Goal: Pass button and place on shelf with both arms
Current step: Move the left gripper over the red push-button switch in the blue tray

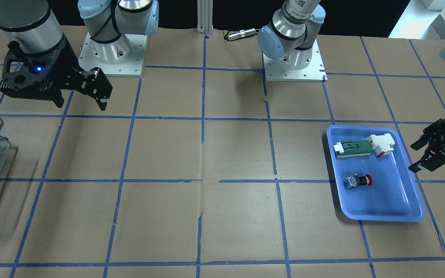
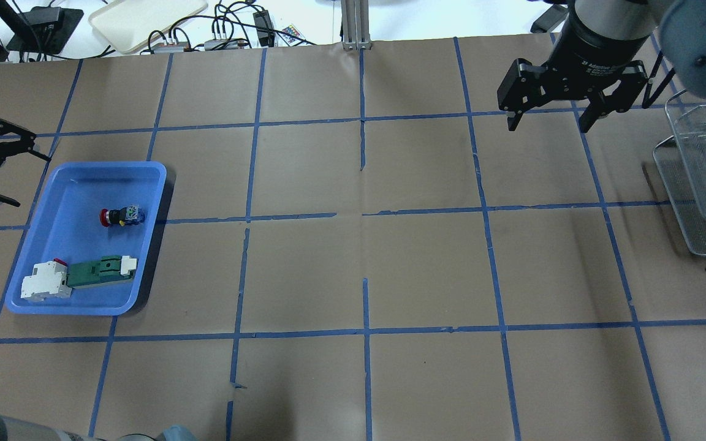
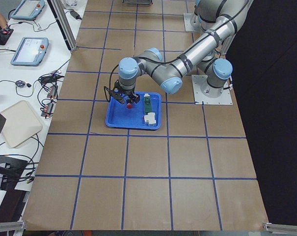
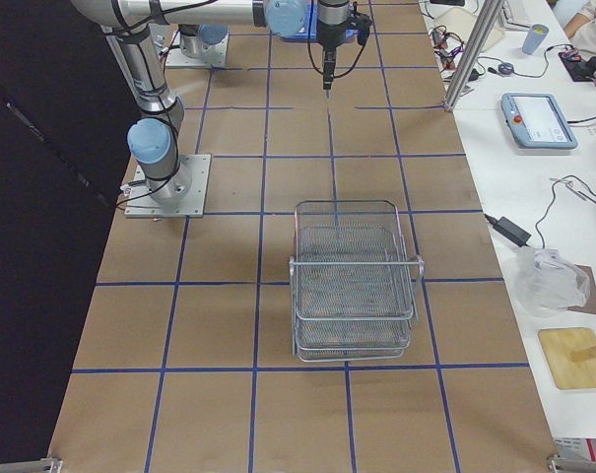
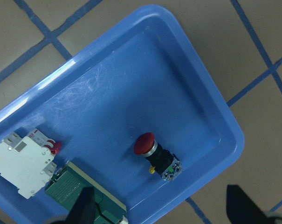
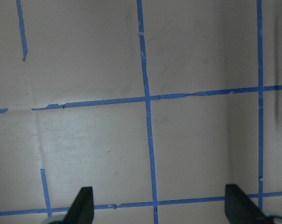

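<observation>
My left claw (image 1: 413, 158) hangs with its fingers spread apart, gripping nothing, up by the left rim of the blue tray (image 2: 77, 190). The tray sits on the left part of the table (image 2: 426, 263), which is covered in brown paper with a grid of blue tape.

Three things lie in the tray. The button (image 2: 121, 215) rests on its side near the middle of the tray floor. Its red head points left and its blue-and-white block points right. It touches neither the tray wall nor the other parts. In my left wrist view it lies below and ahead of my fingertips, well clear of them.

At the near end of the tray, a flat green-and-white part (image 2: 98, 271) lies lengthwise. A white block with a red tip (image 2: 43, 285) sits against its left end, in the near left corner of the tray. The two appear to touch.

My right claw (image 2: 548, 125) is spread wide as well and carries nothing. It hangs over bare paper on the far right side of the table, and my right wrist view shows only tape lines beneath it.

The wire shelf (image 4: 352, 281) stands just to the right of that claw, at the table's right end. Its silver mesh tiers are stacked one above another. It stands well apart from the tray and the button, with most of the table's width between them.
</observation>
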Controlling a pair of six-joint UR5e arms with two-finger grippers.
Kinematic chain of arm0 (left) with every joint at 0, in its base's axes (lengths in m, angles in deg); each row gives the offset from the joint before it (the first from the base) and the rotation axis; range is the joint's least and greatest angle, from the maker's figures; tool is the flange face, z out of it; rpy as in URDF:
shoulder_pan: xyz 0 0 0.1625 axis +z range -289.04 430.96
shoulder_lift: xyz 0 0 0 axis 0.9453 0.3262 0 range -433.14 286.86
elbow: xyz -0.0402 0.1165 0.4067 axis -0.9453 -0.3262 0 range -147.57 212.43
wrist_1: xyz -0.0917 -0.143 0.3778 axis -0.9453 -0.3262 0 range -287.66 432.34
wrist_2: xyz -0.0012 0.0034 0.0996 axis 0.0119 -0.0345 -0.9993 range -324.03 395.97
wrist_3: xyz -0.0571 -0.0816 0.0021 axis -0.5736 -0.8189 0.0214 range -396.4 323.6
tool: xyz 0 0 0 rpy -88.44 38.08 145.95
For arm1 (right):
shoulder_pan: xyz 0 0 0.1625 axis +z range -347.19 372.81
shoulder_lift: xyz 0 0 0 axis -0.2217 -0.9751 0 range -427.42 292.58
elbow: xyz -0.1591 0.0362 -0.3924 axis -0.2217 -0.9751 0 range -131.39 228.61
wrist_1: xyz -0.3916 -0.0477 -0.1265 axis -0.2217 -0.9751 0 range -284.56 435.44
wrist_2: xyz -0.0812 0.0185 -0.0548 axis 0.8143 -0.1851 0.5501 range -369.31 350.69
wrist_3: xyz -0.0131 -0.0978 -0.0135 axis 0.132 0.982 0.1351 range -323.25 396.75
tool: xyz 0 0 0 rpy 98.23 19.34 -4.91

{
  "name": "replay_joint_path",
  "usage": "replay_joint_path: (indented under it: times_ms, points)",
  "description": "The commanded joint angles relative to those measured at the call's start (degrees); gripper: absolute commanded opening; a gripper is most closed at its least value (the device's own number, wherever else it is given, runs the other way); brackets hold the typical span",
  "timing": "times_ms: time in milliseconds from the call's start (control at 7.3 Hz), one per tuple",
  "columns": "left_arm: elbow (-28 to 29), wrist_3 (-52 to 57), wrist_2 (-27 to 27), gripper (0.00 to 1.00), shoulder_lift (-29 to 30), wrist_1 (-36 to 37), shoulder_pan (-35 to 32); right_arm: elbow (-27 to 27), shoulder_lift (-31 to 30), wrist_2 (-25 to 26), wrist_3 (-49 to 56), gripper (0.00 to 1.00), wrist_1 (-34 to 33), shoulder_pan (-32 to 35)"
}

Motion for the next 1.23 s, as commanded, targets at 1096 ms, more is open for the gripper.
replay_joint_path:
  times_ms: [1096]
  points:
    - [-0.6,-31.0,7.9,1.00,12.9,3.1,0.6,0.3,-0.3,-0.1,-0.5,1.00,0.1,0.2]
